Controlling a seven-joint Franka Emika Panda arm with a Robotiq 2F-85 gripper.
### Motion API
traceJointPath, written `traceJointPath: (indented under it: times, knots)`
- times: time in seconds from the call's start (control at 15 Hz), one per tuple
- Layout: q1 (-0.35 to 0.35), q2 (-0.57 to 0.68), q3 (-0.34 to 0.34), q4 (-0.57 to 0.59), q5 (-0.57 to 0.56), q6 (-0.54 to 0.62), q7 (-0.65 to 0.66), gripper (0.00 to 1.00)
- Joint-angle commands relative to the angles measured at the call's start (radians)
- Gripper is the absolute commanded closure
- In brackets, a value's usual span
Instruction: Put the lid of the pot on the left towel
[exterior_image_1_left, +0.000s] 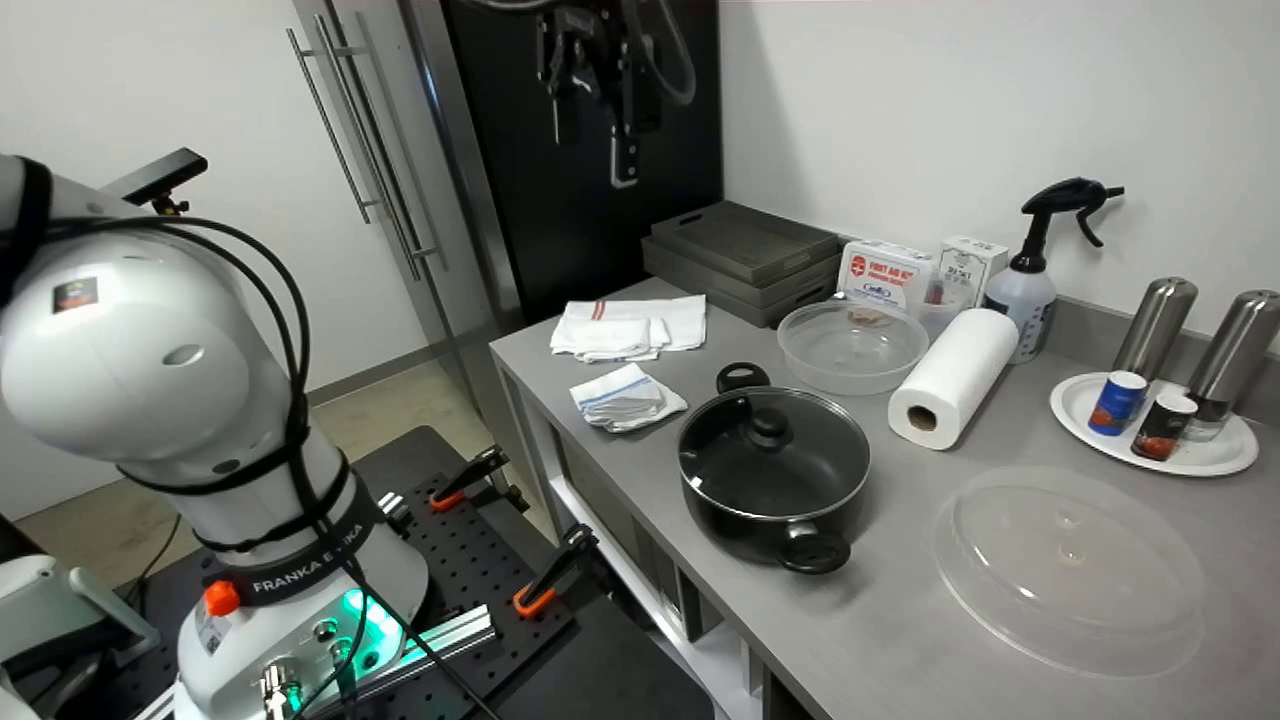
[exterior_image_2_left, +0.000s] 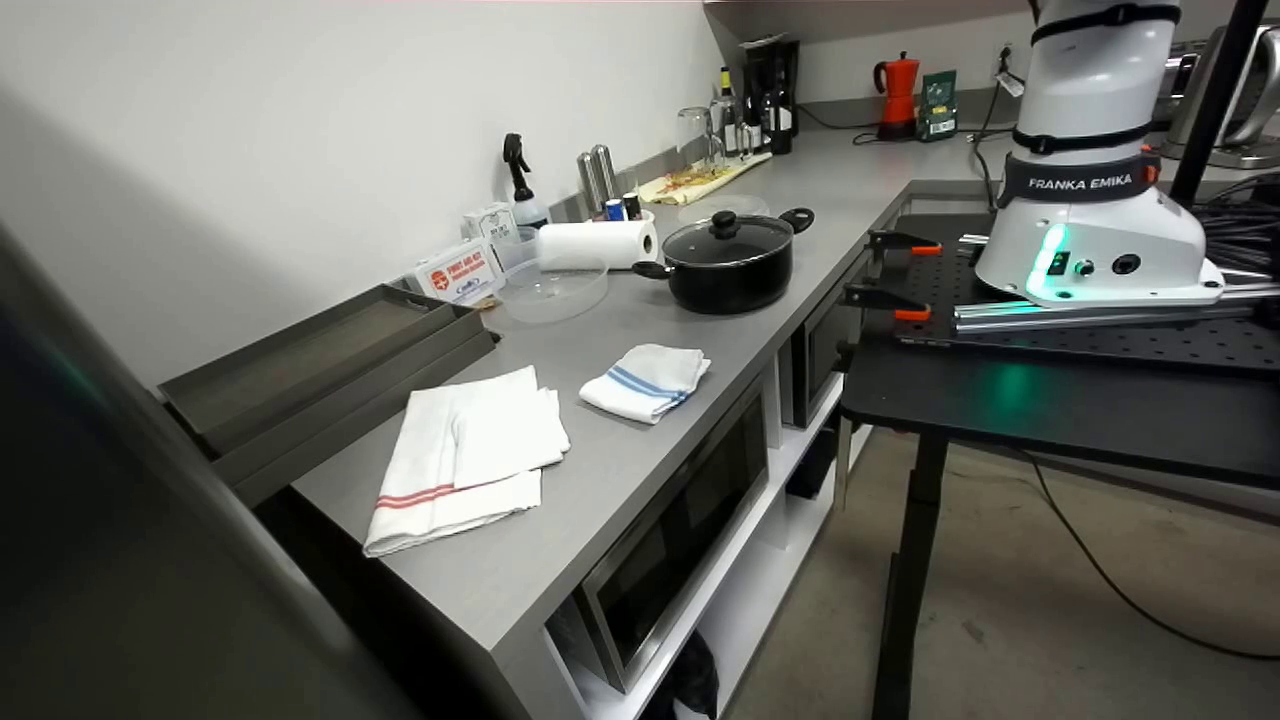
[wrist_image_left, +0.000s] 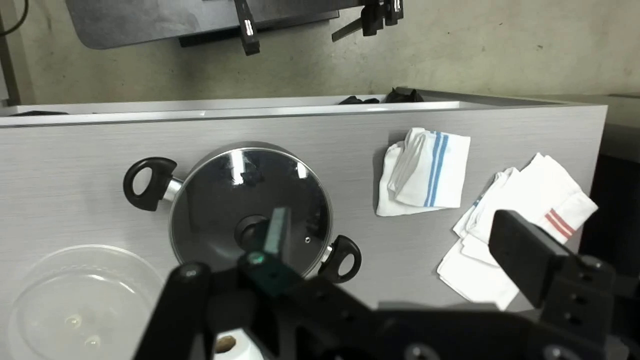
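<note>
A: High over the counter (exterior_image_1_left: 895, 610), there's the gripper (exterior_image_1_left: 595, 160), fingers (wrist_image_left: 522, 250) spread well apart! The wrist view shows part of the pot, some counter and some towel between them.

B: And the lid (exterior_image_1_left: 785, 470)? On the pot (exterior_image_1_left: 720, 530), lying flat, its rim all round the pot's mouth, black knob (exterior_image_1_left: 768, 425) square in the middle. Both exterior views agree.

A: One fingertip (wrist_image_left: 277, 232) crosses part of that knob in the wrist view (only a trick of the sight line, as an exterior view has gripper and lid well apart).

B: Now the left towel (exterior_image_2_left: 430, 450): white, red stripes, folded in layers, the bigger of the pair! It lies well apart from the pot, past the small towel (exterior_image_2_left: 645, 385).

A: That small one, white with blue stripes, rests near the pot, roughly between it and the left towel.

B: On the side of the pot toward the wall (exterior_image_1_left: 950, 120) it's busy! The paper roll (exterior_image_1_left: 955, 375) lies on its side near the pot, and the clear bowl (exterior_image_1_left: 850, 375) is near it too.

A: Keep going past the bowl from the pot and there's the first-aid box (exterior_image_1_left: 885, 275) by the wall; past the roll, the spray bottle (exterior_image_1_left: 1020, 300), standing upright.

B: Farther from the pot than the roll comes the plate (exterior_image_1_left: 1075, 420), a blue can (exterior_image_1_left: 1117, 402) and a black can (exterior_image_1_left: 1163, 425) standing on it.

A: And round on the side of the pot away from the left towel, the clear disc (exterior_image_1_left: 1070, 610) lies flat on the counter, near the pot but not touching.
</note>
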Motion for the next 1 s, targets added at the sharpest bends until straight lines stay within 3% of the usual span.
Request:
traceJointPath:
  times: [0.0,0.47,0.93]
  knots:
    - [0.001,0.143,0.030,0.058,0.017,0.021,0.014,0.00]
    - [-0.015,0.435,0.085,0.163,0.002,0.178,0.167,0.00]
    - [-0.024,0.685,0.083,0.291,0.022,0.293,0.292,0.00]
